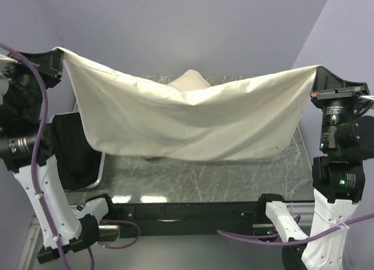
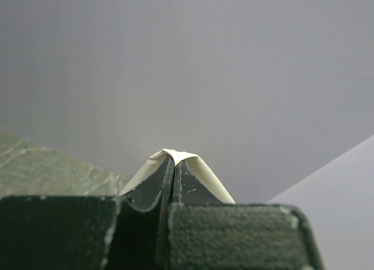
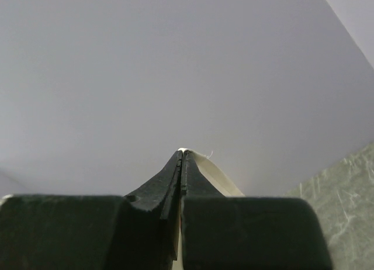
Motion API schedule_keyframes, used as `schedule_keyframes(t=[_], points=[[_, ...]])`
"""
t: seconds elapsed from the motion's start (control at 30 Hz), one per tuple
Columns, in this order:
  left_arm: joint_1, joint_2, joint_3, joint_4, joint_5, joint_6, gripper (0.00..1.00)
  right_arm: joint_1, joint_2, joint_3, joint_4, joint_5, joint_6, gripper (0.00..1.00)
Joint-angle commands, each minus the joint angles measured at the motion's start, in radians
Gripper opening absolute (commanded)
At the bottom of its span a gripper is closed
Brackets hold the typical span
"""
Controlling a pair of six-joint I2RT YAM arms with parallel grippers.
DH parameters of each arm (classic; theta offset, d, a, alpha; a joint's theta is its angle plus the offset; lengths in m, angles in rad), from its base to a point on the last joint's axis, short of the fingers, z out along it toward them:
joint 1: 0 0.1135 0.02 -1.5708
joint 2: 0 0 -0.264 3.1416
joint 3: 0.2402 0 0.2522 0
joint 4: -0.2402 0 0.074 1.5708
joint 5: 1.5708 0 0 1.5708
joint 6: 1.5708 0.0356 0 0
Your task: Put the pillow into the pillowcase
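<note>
Your left pincer point(image 1: 59, 52) and right pincer point(image 1: 315, 72) each clamp 1 pillowcase point(image 1: 193, 121) corner aloft — pillow point(image 1: 191, 78) shows behind; insertion not evident.

Robot lab test cell. Plain lilac-grey walls point(image 1: 175, 30) close in behind and on both sides of the left pincer point(image 1: 58, 51) and the right pincer point(image 1: 317, 70). Below both lies a green marble-patterned tabletop point(image 1: 204, 182). A white-and-black left arm point(image 1: 49, 206) and right arm point(image 1: 330, 223) stand at its near edge, trailing purple cables point(image 1: 42, 112). Small green lights point(image 1: 333, 114) glow just under the right pincer.
</note>
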Motion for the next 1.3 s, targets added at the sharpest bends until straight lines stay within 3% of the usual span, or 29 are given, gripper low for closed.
schedule_keyframes(t=[0.0, 0.17, 0.3, 0.43, 0.63, 0.7, 0.87, 1.03, 1.17, 1.27], points=[[-0.06, 0.127, -0.135, -0.08, -0.082, 0.034, 0.01, -0.004, 0.089, -0.112, -0.008, 0.006, -0.001, 0.0], [-0.293, 0.255, -0.261, -0.068, -0.29, 0.077, 0.01, -0.001, 0.173, -0.399, 0.087, -0.041, 0.045, 0.0], [-0.323, 0.255, -0.48, 0.061, -0.34, 0.034, 0.01, 0.033, 0.207, -0.633, 0.213, -0.037, 0.048, 0.0], [-0.346, 0.238, -0.583, 0.113, -0.385, 0.004, 0.01, 0.053, 0.311, -0.737, 0.293, -0.04, 0.031, 0.0], [-0.337, 0.205, -0.619, 0.124, -0.484, 0.019, 0.01, 0.053, 0.406, -0.752, 0.336, -0.057, -0.001, 0.0], [-0.331, 0.219, -0.573, 0.11, -0.471, 0.024, 0.01, 0.053, 0.419, -0.705, 0.313, -0.063, -0.005, 0.0], [-0.177, 0.255, -0.481, 0.087, -0.394, 0.03, 0.01, 0.05, 0.425, -0.583, 0.25, -0.06, -0.025, 0.0], [-0.159, 0.236, -0.468, 0.08, -0.368, 0.039, 0.01, 0.054, 0.379, -0.643, 0.253, -0.121, -0.047, 0.0], [-0.165, 0.137, -0.672, 0.159, -0.272, -0.028, 0.01, 0.068, 0.273, -0.834, 0.348, -0.179, -0.025, 0.0], [-0.166, 0.034, -0.825, 0.182, -0.288, -0.078, 0.01, 0.073, 0.178, -0.989, 0.388, -0.195, -0.002, 0.0]])
